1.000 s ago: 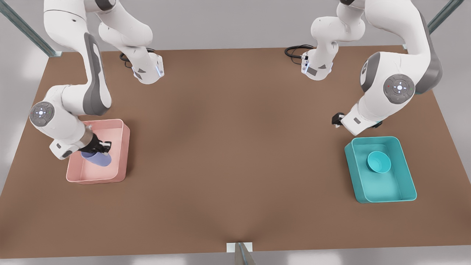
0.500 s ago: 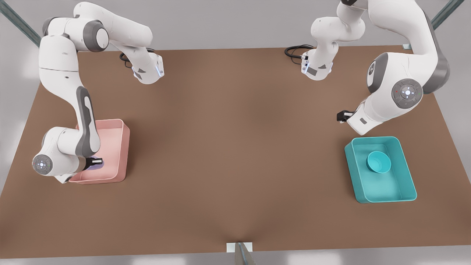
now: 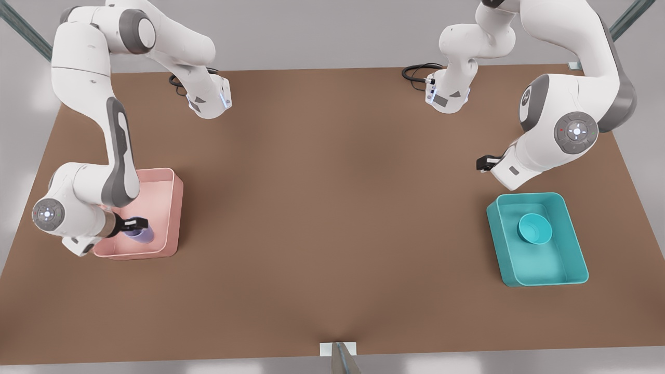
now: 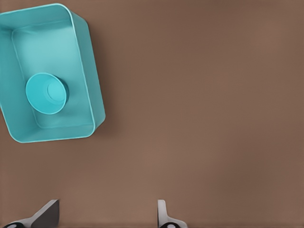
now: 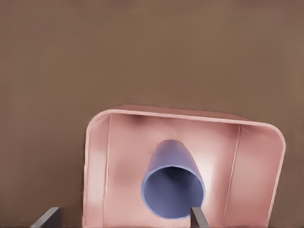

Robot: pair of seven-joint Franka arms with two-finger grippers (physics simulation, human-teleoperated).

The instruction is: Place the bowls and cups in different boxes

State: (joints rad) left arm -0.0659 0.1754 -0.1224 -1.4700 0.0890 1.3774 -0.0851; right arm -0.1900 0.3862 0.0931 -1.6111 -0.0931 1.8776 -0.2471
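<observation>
The teal bowl [image 3: 534, 228] lies in the teal box [image 3: 574, 244] at the front view's right, so this half of the task looks done. The left gripper [image 4: 107, 213] hangs above the bare bench [image 3: 332, 208] just beside that box with its jaws wide apart and nothing between them; this arm waits.

At the front view's left, the right gripper [image 3: 139, 225] is over the pink box [image 3: 174, 208]. The lavender cup [image 5: 173, 187] is inside the box, tilted with its mouth toward the wrist camera. The jaws are spread, one finger [image 5: 198, 218] at the cup's rim, so the cup seems released, though contact there is hard to judge.

The step in hand is probably the release of the cup. Next, the right gripper should lift straight up without knocking it.

Both grippers are cut off in the wrist views, and the arm hides one corner of the pink box.
</observation>
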